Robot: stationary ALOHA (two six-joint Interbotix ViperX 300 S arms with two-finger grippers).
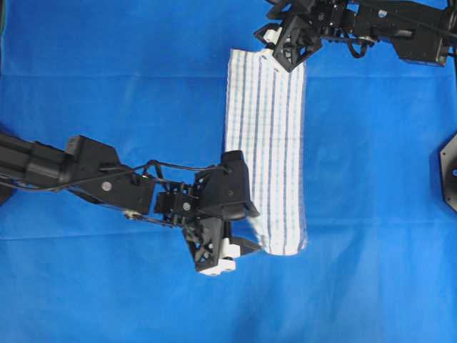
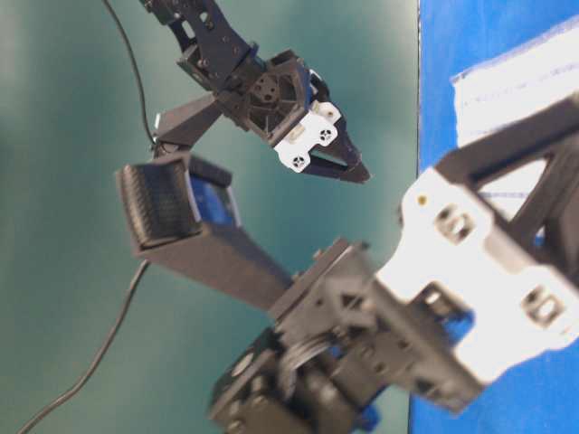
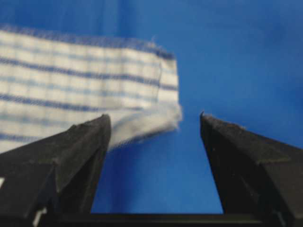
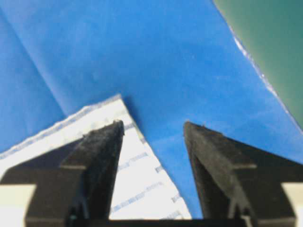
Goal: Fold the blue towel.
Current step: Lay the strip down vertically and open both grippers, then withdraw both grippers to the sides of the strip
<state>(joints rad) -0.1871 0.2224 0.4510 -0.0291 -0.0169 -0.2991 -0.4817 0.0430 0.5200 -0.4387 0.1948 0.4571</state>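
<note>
**Folded towel lies between two open grippers**

The left gripper (image 1: 239, 251) sits at the towel's seven o'clock corner, jaws spread wide and holding nothing. The blue towel (image 1: 265, 150) lies flat as a long narrow strip on the blue table covering (image 1: 107, 86), running twelve to six o'clock. At its twelve o'clock end the right gripper (image 1: 280, 53) hovers, jaws likewise apart and empty.

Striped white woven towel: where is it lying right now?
In the overhead view the striped white woven towel lies as a long folded strip right of centre on the blue table covering, between both grippers.
</note>
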